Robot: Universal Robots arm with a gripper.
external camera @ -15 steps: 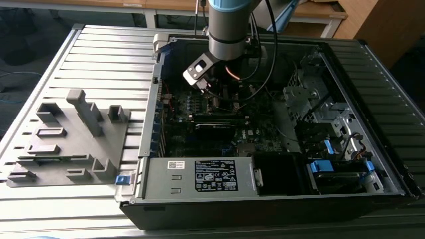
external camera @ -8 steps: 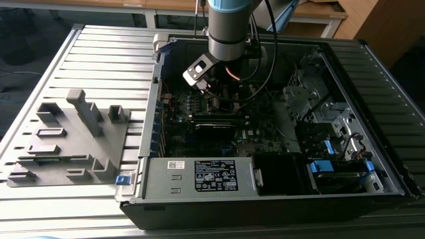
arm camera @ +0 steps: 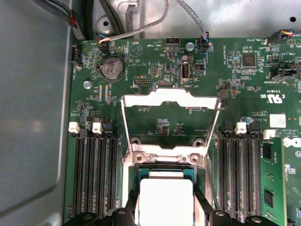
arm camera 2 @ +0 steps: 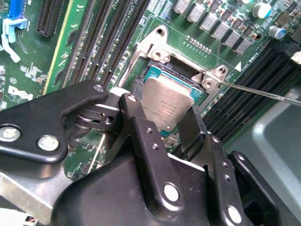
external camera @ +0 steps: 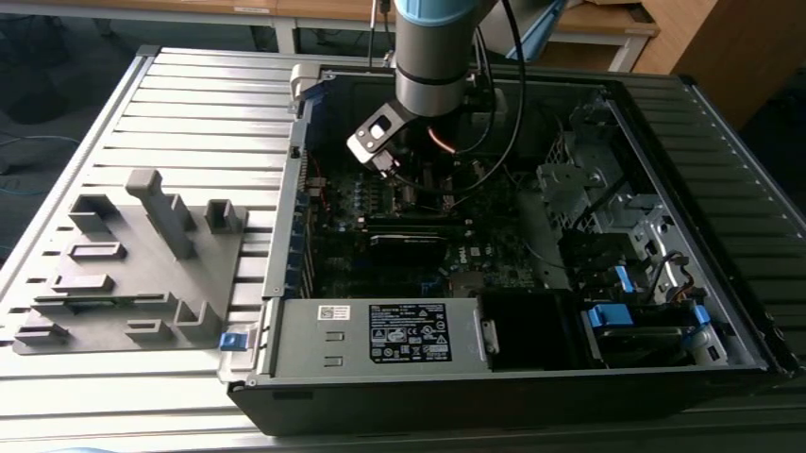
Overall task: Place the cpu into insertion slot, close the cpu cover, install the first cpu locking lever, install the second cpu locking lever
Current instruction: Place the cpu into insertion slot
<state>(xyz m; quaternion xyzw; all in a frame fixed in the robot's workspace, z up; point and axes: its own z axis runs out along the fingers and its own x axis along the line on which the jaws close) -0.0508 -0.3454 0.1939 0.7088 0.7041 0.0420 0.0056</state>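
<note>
Gripper [arm camera 2: 162,112] clamped on cpu [arm camera 2: 167,100], flat, top upward, over socket [arm camera 2: 151,74]; cpu cover [arm camera: 141,100] open

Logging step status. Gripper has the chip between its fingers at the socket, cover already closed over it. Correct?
No. The cover is open, hinged back off the socket, as the first wrist view shows. The rest holds: the gripper has the chip between its fingers at the socket.
</note>
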